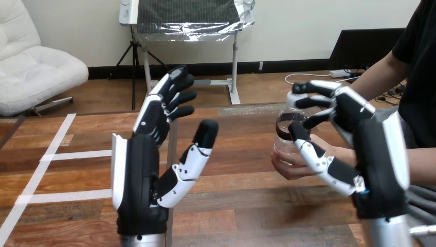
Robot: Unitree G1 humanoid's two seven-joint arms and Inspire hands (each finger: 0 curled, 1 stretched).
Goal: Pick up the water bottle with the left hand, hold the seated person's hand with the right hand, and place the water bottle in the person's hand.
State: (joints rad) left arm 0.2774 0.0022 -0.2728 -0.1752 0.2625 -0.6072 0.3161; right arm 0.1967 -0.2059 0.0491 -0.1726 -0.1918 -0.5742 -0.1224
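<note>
**Water bottle (282, 144) held in person's hand (289, 168).**
Left hand (136, 175), left of bottle: fingers apart, empty. Right hand (355, 110) at bottle: fingers loosely spread.

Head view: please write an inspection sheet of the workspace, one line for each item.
Surface: wooden table, white tape lines at its left.
Job's things: water bottle upright in the person's hand, at the right.
Clutter: nothing seen.
Hands: left hand raised, open, empty; right hand at the bottle, grip cannot be told.
Cables: nothing seen on the table.
Surroundings: a person sits at the table's right side.
</note>
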